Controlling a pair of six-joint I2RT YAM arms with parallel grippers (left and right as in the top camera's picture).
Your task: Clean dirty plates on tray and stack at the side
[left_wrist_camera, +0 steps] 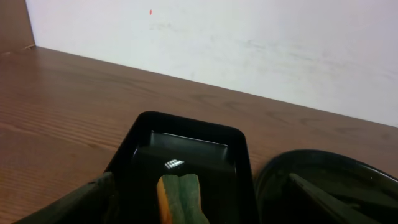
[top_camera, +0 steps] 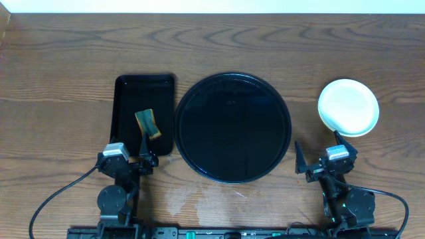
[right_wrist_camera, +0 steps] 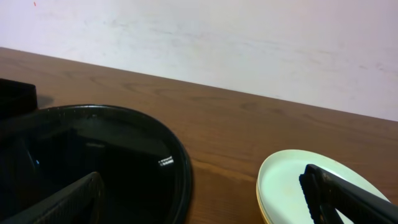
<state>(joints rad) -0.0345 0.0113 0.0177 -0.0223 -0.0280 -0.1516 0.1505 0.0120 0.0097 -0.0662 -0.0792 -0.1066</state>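
Observation:
The plates (top_camera: pixel 348 106) sit in one stack on the table right of the tray, a pale mint one on top; in the right wrist view (right_wrist_camera: pixel 292 183) a yellow rim shows beneath it. The large round black tray (top_camera: pixel 232 127) holds no plates; it also shows in the right wrist view (right_wrist_camera: pixel 99 162) and in the left wrist view (left_wrist_camera: pixel 329 186). My left gripper (top_camera: pixel 127 159) is open and empty, just in front of the rectangular tray. My right gripper (top_camera: pixel 323 159) is open and empty, in front of the plate stack.
A small rectangular black tray (top_camera: pixel 126 99) left of the round tray holds a green and orange sponge (top_camera: pixel 148 124), which also shows in the left wrist view (left_wrist_camera: pixel 180 199). A white wall runs along the table's far edge. Cables trail from both grippers.

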